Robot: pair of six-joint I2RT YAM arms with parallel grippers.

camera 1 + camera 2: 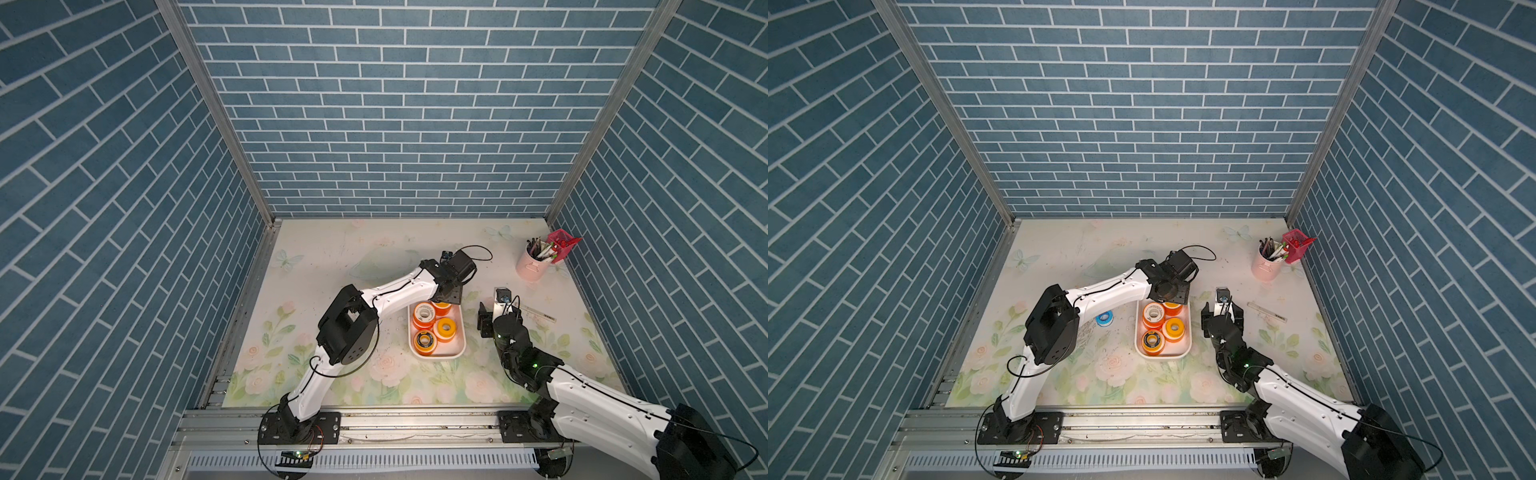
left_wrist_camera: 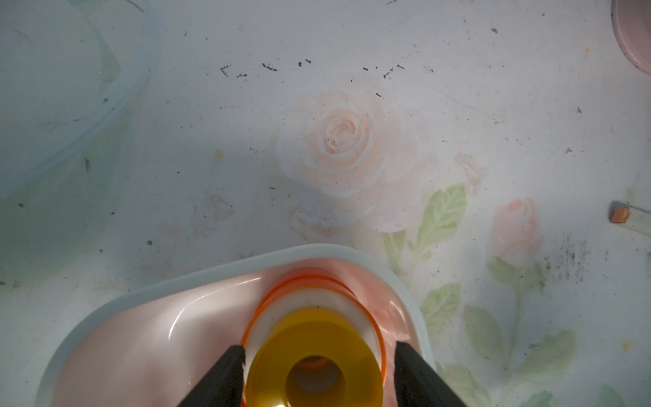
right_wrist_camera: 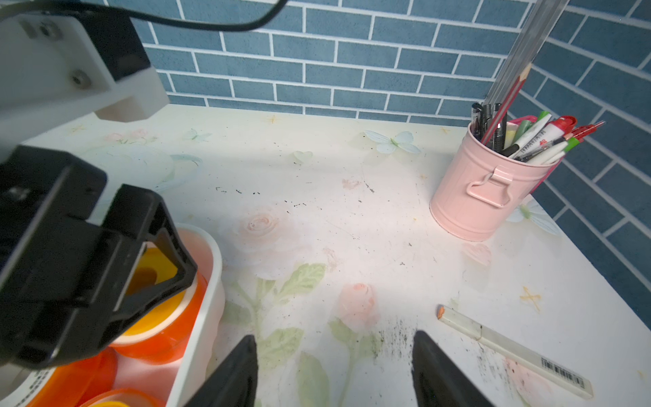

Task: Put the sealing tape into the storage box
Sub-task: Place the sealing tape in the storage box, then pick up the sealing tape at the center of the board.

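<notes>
Lowest of the working parts in both top views, at lower right, the right gripper (image 3: 333, 373) hovers over the bare flowered tabletop (image 3: 317, 218), its jaws spread wide and empty. Just left of it, at lower centre, sits the storage box (image 1: 456, 347), a shallow white tray. Three rolls of sealing tape lie flat inside: a black-labelled roll (image 1: 424, 340) at the tray's lower left, a yellow-faced roll (image 1: 445, 330) beside it, and a white-faced roll (image 1: 424, 312) above. In the tray's upper right corner a fourth roll (image 2: 317, 327), orange with a yellow face, sits between the jaws of the left gripper (image 2: 318, 352). The jaws stand parted around it, and a sliver of tray shows between one jaw and the roll. A blue roll (image 1: 1104, 319) lies on the tabletop left of the box, outside it. Farther right lies a pale marker pen (image 3: 514, 349). At the table's upper right corner stands a pink cup of pens (image 3: 489, 197).
</notes>
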